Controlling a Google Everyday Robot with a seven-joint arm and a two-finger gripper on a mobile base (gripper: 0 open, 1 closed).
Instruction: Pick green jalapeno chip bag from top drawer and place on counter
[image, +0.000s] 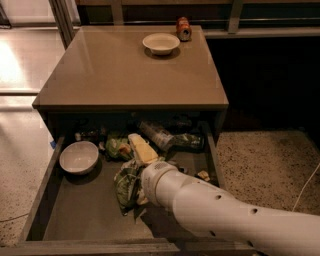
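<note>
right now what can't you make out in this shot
- gripper: camera view, hidden behind the arm's white wrist, down in the top drawer at the green jalapeno chip bag.
- bag's right side: covered by the same wrist.
- things at the drawer's back: shadowed under the counter.
- small scrap right of the arm: too small to name.

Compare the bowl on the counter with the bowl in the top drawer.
The counter bowl stands at the back of the counter by a can; the drawer bowl lies at the left of the top drawer. The counter bowl looks cream and shallow; the drawer bowl whiter and deeper. Both are upright and empty. The hand is at the green jalapeno chip bag.
</note>
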